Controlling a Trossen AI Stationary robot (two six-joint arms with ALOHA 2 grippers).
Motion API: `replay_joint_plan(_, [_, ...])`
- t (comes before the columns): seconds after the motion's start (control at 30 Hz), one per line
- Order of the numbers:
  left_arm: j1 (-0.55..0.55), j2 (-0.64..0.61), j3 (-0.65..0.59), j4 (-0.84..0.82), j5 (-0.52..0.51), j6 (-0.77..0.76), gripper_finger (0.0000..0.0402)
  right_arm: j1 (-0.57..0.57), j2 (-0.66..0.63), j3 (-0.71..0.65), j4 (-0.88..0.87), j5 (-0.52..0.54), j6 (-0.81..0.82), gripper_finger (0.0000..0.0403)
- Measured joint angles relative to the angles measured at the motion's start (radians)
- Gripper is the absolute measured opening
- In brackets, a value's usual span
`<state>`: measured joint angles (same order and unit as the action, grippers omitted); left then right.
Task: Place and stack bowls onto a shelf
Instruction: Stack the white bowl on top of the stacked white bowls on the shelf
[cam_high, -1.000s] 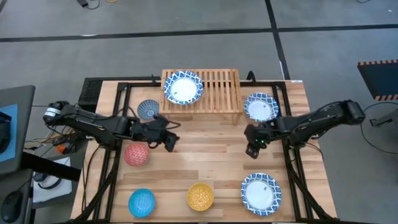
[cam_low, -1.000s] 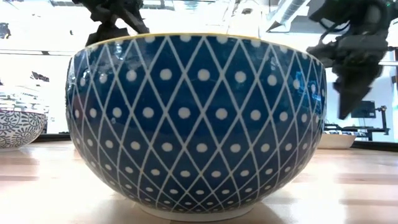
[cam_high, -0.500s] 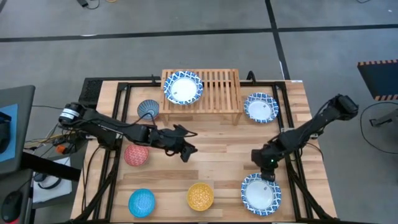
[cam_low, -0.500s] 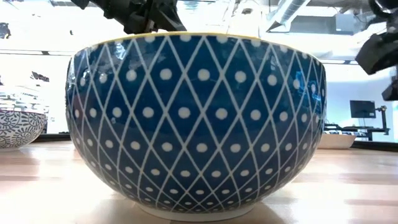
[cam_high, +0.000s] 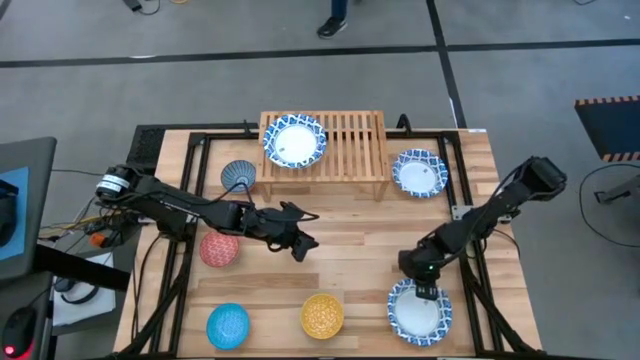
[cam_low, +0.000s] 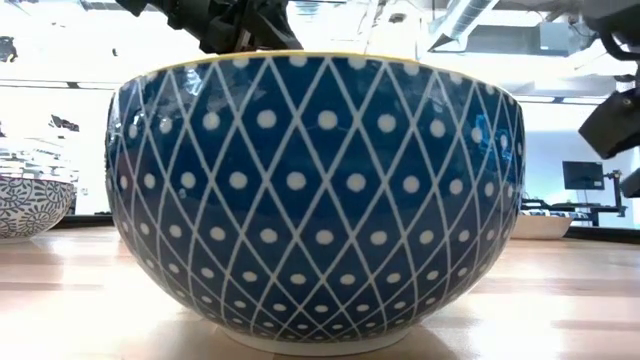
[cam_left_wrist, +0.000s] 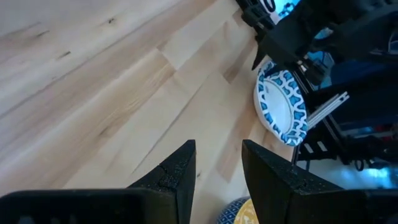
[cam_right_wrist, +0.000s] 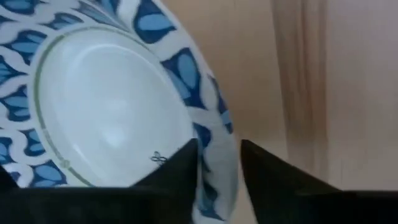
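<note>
The right claw (cam_high: 425, 290) is seen lowered over the rim of the near white bowl (cam_high: 419, 311) at the desk's front right, having been carried there from beside the far white bowl (cam_high: 420, 172) within the last second. In the right wrist view its two fingers (cam_right_wrist: 177, 171) are set astride the blue-patterned rim, one inside and one outside, and have narrowed since a moment ago; whether the rim is already pinched cannot be told. The left claw (cam_high: 303, 246) is held over bare planks at mid-desk, moved in from beside the red bowl (cam_high: 219, 247), its fingers (cam_left_wrist: 176, 174) parted with nothing between them. One white bowl (cam_high: 294, 141) is already set on the shelf (cam_high: 350, 145) at its left end. The grey-blue bowl (cam_high: 238, 176), bright blue bowl (cam_high: 228, 325) and yellow bowl (cam_high: 323, 315) are left on the desk (cam_high: 350, 230). The change is judged to mark the start of a fresh pick, a second large bowl being taken for the shelf.
</note>
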<state>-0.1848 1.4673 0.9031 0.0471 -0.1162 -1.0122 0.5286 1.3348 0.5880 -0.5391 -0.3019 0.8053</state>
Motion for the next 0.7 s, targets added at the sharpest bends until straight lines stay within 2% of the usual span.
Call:
replay_joint_plan(0.13, [0.000, 0.000, 0.000, 0.042, -0.002, 0.001, 0.0114, -0.030, -0.034, 0.000, 0.006, -0.002, -0.002, 0.0033])
replay_joint_plan(0.17, [0.000, 0.000, 0.000, 0.057, -0.004, 0.006, 0.0114, -0.040, -0.047, 0.001, 0.005, -0.001, 0.000, 0.0022])
replay_joint_plan(0.3, [0.010, 0.000, 0.000, 0.120, -0.036, 0.020, 0.0114, -0.090, -0.113, 0.031, -0.021, 0.059, 0.029, 0.0032])
replay_joint_plan(0.47, [0.033, 0.000, 0.000, 0.176, -0.043, 0.089, 0.0124, -0.187, -0.179, 0.140, -0.039, 0.261, 0.024, 0.0024])
replay_joint_plan(0.6, [0.042, 0.000, 0.000, 0.223, -0.025, 0.152, 0.0164, -0.284, -0.191, 0.228, -0.038, 0.415, 0.029, 0.0021])
replay_joint_plan(0.7, [0.054, 0.000, 0.000, 0.224, -0.023, 0.155, 0.0206, -0.347, -0.182, 0.281, -0.038, 0.491, 0.031, 0.0024])
